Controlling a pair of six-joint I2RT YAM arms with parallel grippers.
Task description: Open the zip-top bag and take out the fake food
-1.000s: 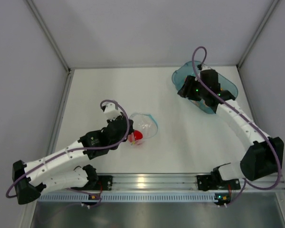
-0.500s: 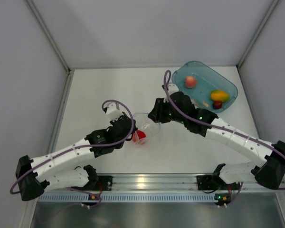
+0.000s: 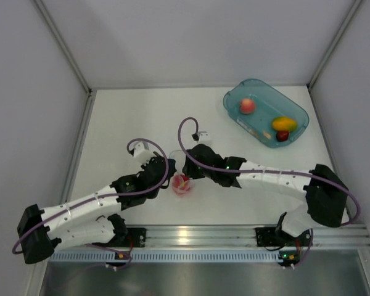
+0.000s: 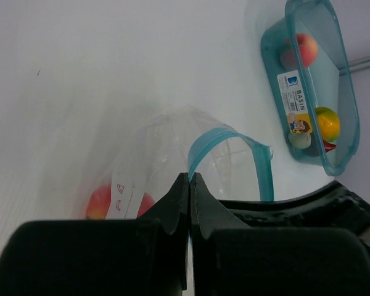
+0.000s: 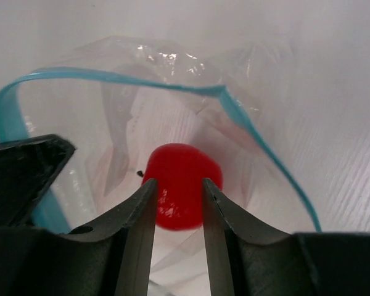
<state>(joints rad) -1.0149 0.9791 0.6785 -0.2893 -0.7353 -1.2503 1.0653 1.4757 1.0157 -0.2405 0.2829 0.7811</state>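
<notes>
The clear zip-top bag (image 3: 190, 168) lies mid-table with its teal zip strip (image 5: 111, 75) spread into an open loop. My left gripper (image 4: 190, 176) is shut on the near side of that strip (image 4: 222, 137). One red tomato-like ball (image 5: 180, 166) lies inside the bag (image 4: 160, 142). My right gripper (image 5: 179, 182) reaches into the bag's mouth with its jaws a little apart, tips just in front of the ball and flanking it. In the top view, both grippers meet at the bag and the ball (image 3: 182, 183) shows between them.
A teal translucent tub (image 3: 231, 98) stands at the back right. It holds a pinkish peach ball (image 3: 247, 106), a yellow-orange mango (image 3: 284, 123) and a small dark red piece (image 3: 282, 135). Walls close the table at left, back and right.
My right arm swung from the tub at the back right across to the bag, and its gripper now sits in the bag's mouth. My left gripper kept hold of the strip.
</notes>
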